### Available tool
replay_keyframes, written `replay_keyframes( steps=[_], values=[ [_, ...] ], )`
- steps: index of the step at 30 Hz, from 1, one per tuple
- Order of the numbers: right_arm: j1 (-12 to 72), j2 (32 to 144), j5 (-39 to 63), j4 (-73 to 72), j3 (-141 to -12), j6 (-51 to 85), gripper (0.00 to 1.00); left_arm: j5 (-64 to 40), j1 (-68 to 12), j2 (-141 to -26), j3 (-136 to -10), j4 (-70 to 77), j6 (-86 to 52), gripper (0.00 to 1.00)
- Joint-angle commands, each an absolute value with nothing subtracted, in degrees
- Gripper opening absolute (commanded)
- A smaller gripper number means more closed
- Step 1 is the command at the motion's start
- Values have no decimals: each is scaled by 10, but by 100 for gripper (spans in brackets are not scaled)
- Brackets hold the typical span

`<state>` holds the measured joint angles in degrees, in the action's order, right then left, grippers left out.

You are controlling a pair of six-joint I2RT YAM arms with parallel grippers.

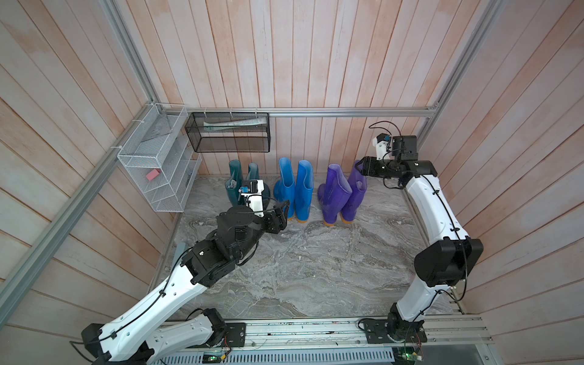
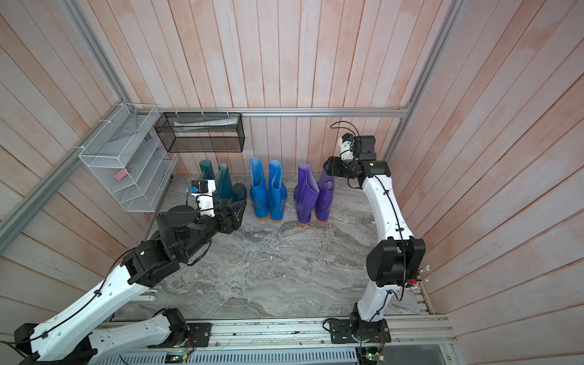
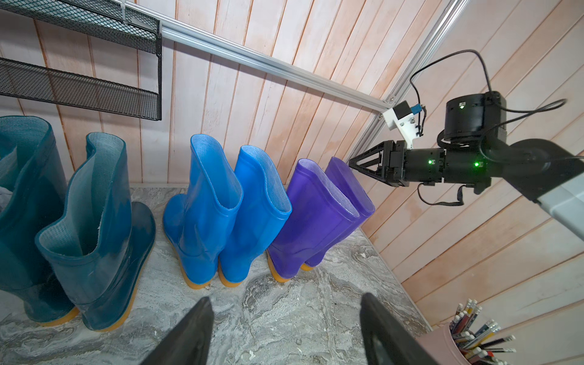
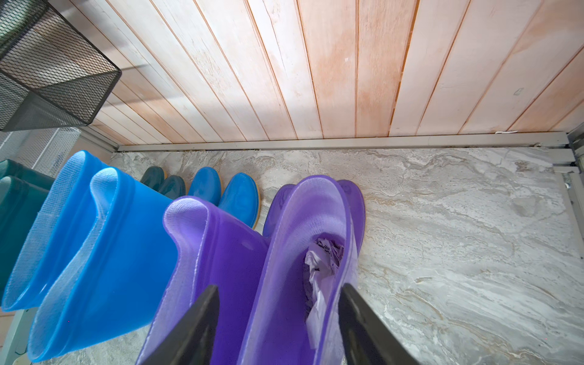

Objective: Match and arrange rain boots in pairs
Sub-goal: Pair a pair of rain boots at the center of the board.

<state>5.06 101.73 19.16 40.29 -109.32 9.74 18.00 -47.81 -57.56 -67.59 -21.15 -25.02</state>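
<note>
rain boots (image 1: 304, 189) upright, toes toward back wall (image 1: 316, 63)

Six rain boots (image 1: 305, 192) stand in a row on the grey marbled tabletop (image 1: 316, 268) along the back wall (image 1: 316, 63): two teal boots (image 2: 222, 186), two blue boots (image 2: 257, 192) and two purple boots (image 2: 306, 196), each colour paired side by side, toes to the wall.

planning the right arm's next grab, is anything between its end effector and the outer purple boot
Nothing visible does. The right end effector hangs open at the top of the outer purple boot; only crumpled paper lies inside its shaft.
</note>
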Motion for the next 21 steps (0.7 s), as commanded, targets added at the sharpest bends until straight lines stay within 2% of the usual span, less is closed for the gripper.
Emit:
replay_keyframes(
  steps=[1,11,21],
  values=[
    [50,992,190,406,-1091,89,64,174,-481,-581,-674,-190,-238,77],
    [64,959,187,417,-1076,77,70,171,-481,-604,-680,-184,-224,83],
    [64,910,202,374,-1002,86,76,185,-481,-605,-686,-177,-207,95]
  ],
)
